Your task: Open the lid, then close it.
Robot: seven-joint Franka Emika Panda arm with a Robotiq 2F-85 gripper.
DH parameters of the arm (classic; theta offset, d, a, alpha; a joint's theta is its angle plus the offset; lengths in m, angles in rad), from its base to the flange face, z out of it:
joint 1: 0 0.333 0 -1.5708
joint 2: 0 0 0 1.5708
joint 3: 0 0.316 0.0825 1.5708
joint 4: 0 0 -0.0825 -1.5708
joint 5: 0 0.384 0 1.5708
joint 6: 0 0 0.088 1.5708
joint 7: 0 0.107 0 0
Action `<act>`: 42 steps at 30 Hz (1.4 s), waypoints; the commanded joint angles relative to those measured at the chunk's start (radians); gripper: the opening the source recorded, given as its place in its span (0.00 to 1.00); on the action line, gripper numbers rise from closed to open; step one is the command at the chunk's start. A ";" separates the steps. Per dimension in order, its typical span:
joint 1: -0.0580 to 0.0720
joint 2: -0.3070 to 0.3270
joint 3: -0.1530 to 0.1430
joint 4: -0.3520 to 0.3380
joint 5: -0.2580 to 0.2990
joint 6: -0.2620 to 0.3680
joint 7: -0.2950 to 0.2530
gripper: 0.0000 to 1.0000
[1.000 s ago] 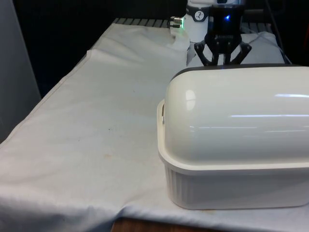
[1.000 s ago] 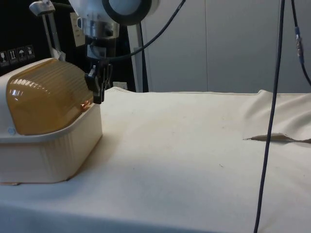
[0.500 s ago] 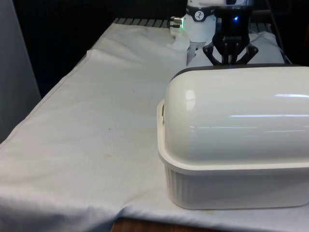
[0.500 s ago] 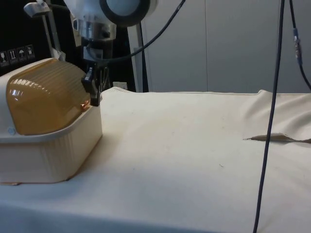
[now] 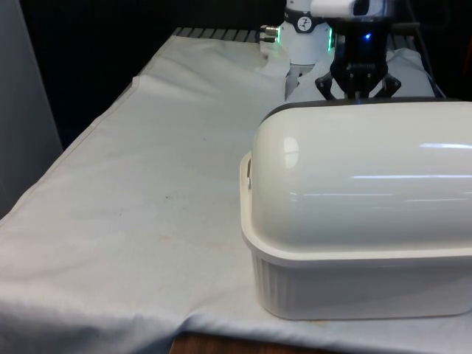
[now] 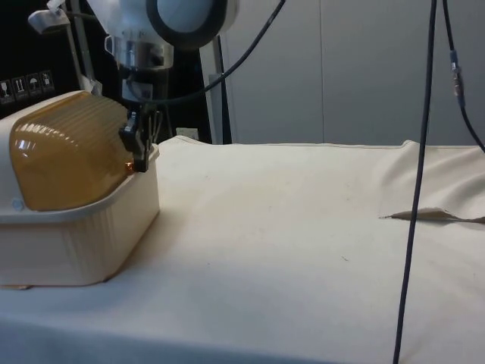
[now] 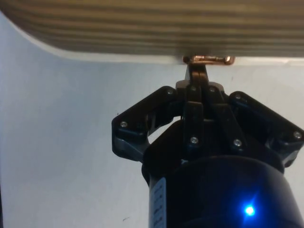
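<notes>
Lid (image 6: 72, 155) down on bread box (image 6: 83, 239) — claw (image 7: 198, 76) pinched narrow at copper handle (image 7: 209, 59).

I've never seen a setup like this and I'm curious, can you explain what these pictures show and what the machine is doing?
A white robot arm works at a cloth-covered table. Its black tool has two fingers, pressed together here. One picture looks across the table, one from the side, one from a camera on the wrist. On the table stands a cream bread box with a ribbed amber roll-top lid, which is down. In the side picture the tool sits at the lid's front edge. The wrist picture shows the fingers meeting the lid's small copper handle; whether they grip it is hard to tell.
</notes>
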 commanded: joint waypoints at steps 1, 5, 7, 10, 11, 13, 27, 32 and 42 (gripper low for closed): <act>-0.004 0.008 0.005 0.010 0.009 0.002 -0.007 0.00; -0.005 0.020 0.004 0.026 0.008 0.001 -0.006 0.00; -0.005 0.020 0.004 0.028 0.008 0.002 -0.006 0.00; -0.005 0.017 0.003 0.032 0.008 -0.002 -0.006 0.00; -0.001 0.013 -0.002 0.023 0.000 -0.001 0.000 0.00; -0.005 0.013 0.002 0.038 0.007 -0.009 -0.005 0.00; -0.003 -0.015 -0.002 0.082 0.002 -0.062 -0.004 0.00; -0.004 -0.017 -0.002 0.097 0.003 -0.073 -0.004 0.00; -0.006 -0.016 -0.002 0.142 0.006 -0.091 -0.006 0.00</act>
